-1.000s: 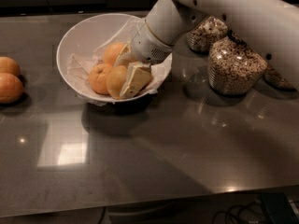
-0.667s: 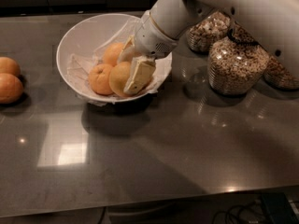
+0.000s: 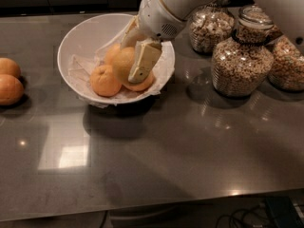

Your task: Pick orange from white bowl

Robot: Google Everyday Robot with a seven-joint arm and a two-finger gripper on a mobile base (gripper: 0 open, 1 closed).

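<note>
The white bowl with a wrinkly liner sheet stands at the back left of the grey counter. My gripper reaches into it from the upper right and is shut on the orange, a paler yellow-orange fruit. One cream finger lies across the orange's front; the other is behind it. The orange is held slightly above the deeper orange fruits that rest in the bowl.
Two more oranges lie on the counter at the far left edge. Three glass jars of cereal and grains stand to the right of the bowl, close under my arm. The counter's front edge runs along the bottom.
My gripper has risen a little and moved back, carrying the pale orange up off the other fruits in the bowl.
</note>
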